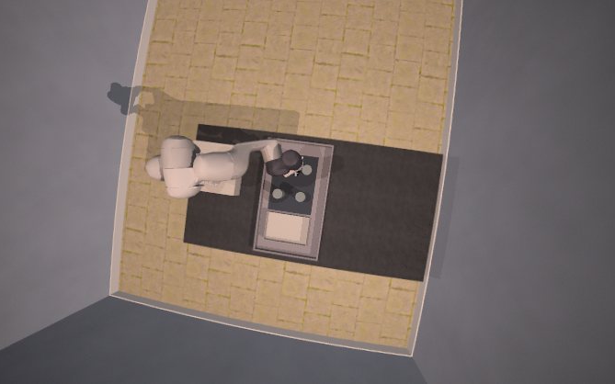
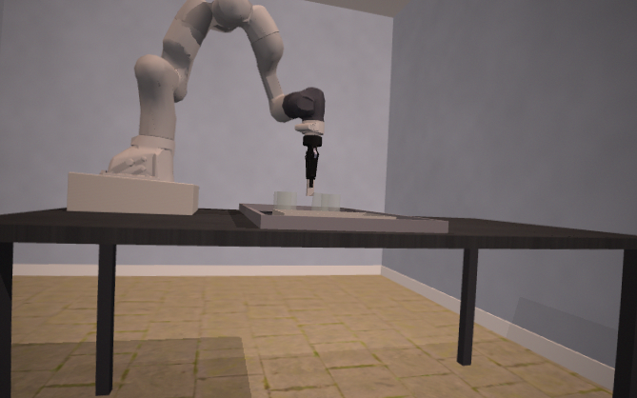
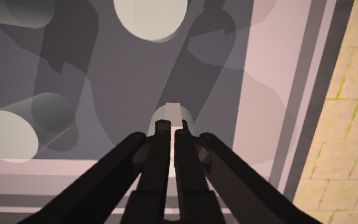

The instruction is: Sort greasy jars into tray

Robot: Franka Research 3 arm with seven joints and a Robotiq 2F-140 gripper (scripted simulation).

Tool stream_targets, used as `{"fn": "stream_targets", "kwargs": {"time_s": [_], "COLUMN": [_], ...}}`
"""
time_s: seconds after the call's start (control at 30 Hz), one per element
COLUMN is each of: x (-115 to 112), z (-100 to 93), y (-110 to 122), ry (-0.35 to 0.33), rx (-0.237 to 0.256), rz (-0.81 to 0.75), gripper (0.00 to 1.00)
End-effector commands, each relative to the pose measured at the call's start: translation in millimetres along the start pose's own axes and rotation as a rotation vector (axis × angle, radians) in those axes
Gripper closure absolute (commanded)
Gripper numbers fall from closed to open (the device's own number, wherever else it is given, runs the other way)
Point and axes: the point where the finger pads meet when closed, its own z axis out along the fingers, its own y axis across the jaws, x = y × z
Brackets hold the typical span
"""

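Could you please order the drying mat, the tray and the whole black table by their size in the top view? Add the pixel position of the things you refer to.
1. The black table (image 1: 376,209)
2. The drying mat (image 1: 286,206)
3. The tray (image 1: 286,228)

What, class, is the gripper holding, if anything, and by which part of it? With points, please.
Nothing is held: the gripper (image 2: 309,191) (image 3: 172,114) is shut with nothing between its fingers. A glass jar (image 3: 157,118) shows behind the fingertips in the wrist view, ungripped.
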Motion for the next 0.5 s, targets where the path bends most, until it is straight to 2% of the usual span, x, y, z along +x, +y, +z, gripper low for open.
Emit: {"fn": "stream_targets", "kwargs": {"time_s": [0.0, 0.47], "x": [-0.5, -2.1], "z": [0.6, -0.7], "y": [0.3, 0.3], "ry": [0.002, 0.002], "rx": [-0.001, -0.001], "rz": [-0.001, -0.001], "gripper": [1.00, 1.00]}}
